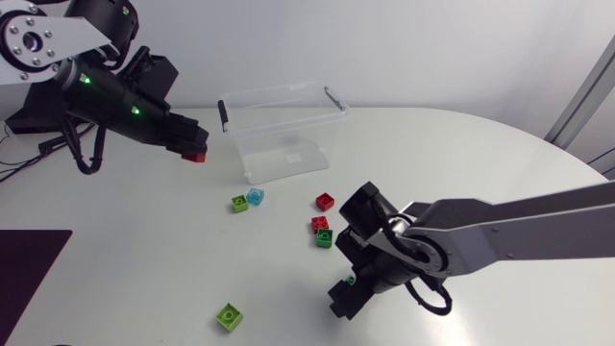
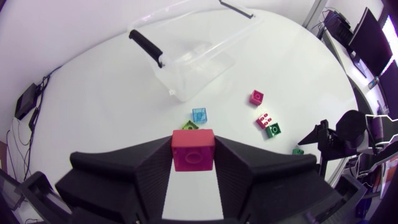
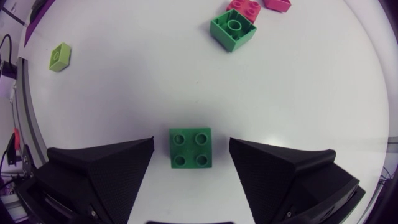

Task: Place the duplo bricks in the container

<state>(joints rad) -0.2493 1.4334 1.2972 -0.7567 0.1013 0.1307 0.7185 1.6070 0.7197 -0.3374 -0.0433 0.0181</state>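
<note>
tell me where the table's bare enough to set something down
Bare: the stretch right of the container beyond the right arm, and the patch between the left gripper and the lone lime brick. Crowded: the bricks before the container.

Desk (image 1: 480, 154): plain white. Container (image 1: 283, 135): clear, handles (image 1: 224, 115) black. Held in left jaws: red brick (image 2: 193, 149). Between right jaws: dark green brick (image 3: 190, 148). Loose: pale blue brick (image 1: 255, 196); two lime bricks (image 1: 239, 204) (image 1: 229, 316); two further red bricks (image 1: 325, 201) (image 1: 319, 223); one mid-green brick (image 1: 324, 237). Jaws: matte black. Right arm (image 1: 519, 226): silver-grey links, black joints.
</note>
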